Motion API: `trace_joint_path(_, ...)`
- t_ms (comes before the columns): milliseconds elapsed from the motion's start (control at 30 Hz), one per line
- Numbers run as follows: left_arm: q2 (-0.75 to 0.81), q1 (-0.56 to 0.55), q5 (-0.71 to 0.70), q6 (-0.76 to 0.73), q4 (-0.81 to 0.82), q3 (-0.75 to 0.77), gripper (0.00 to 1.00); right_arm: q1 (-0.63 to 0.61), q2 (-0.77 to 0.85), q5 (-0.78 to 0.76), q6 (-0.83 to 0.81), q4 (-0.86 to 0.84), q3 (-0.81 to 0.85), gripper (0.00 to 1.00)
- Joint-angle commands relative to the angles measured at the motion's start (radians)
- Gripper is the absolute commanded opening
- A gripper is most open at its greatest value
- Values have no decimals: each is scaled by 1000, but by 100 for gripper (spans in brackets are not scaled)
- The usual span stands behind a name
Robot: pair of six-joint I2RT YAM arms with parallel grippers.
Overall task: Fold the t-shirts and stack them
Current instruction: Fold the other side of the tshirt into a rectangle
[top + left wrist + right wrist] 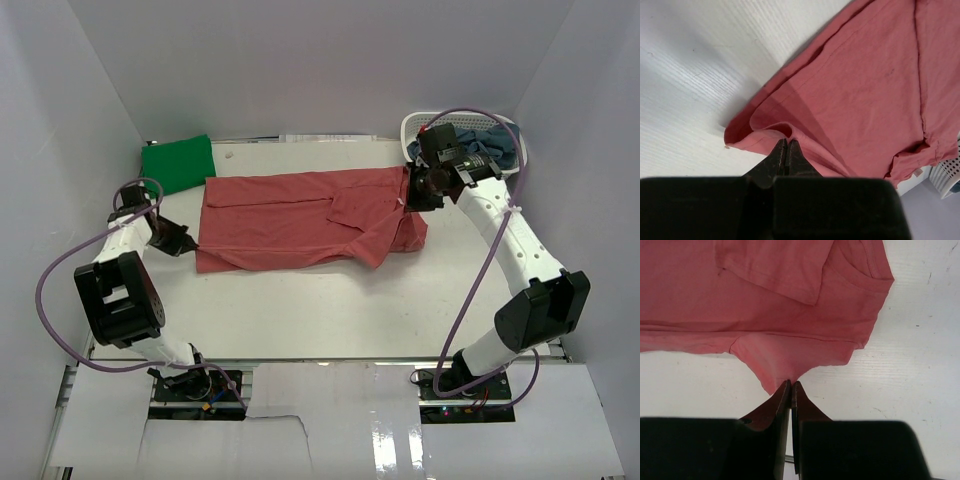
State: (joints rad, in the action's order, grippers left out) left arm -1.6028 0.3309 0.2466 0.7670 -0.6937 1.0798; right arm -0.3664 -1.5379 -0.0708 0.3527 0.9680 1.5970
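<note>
Two grippers, jaws together, each nip an edge of the salmon-red t-shirt [290,215].
At the bottom centre of its wrist view, the left gripper [786,146] is clamped on a curled hem corner. The right gripper [791,386] likewise pinches a drawn-out point of cloth below a sleeve. From above, the shirt lies spread, partly folded, across the middle of the white table [330,300]. A bright green t-shirt [180,163] sits folded at upper left, just beside it. Grey-blue t-shirts [497,142] lie in the white basket [418,124] at upper right.
</note>
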Motion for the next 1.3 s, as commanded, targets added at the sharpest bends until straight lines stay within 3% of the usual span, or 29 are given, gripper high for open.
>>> trace_joint_path(0,-3,-1,20,11,19,60,0,11,-21,12,-26,-15,79,8)
trace_joint_path(1267,-238,-59,60,-6,-17,394,0,86,-424,43,-75,24,558,8)
